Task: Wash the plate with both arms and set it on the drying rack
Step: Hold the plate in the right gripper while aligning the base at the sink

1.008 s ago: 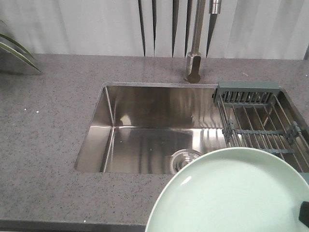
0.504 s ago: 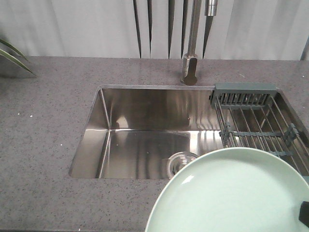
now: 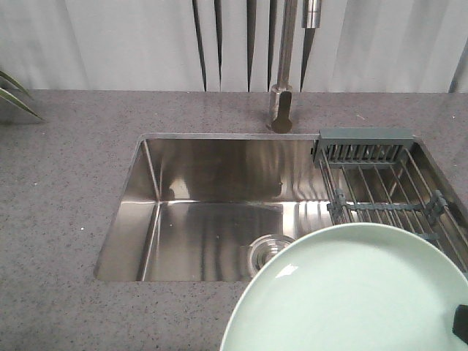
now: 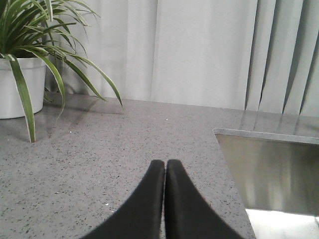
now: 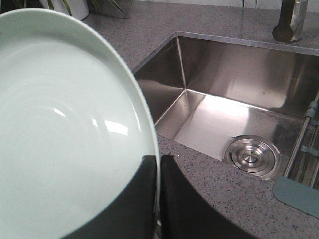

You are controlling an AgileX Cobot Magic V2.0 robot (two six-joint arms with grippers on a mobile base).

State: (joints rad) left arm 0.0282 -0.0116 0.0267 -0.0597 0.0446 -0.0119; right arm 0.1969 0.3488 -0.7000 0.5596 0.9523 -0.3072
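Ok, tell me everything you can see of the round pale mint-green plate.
The round pale mint-green plate is plain and glossy, with a low raised rim and glare on its face. The right gripper holds it aloft by the rim, one black finger either side; nothing else visibly touches it. In the front view it fills the lower right, hiding the near right corner of the steel sink.

Glossy mint-green plate point(image 3: 351, 292), rim pinched btwn R fingers point(image 5: 189, 209), wire drying rack point(image 3: 387, 197) just behind

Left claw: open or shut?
Shut. In the left wrist view the left claw has its two black fingers pressed together, nothing between them, above the countertop.
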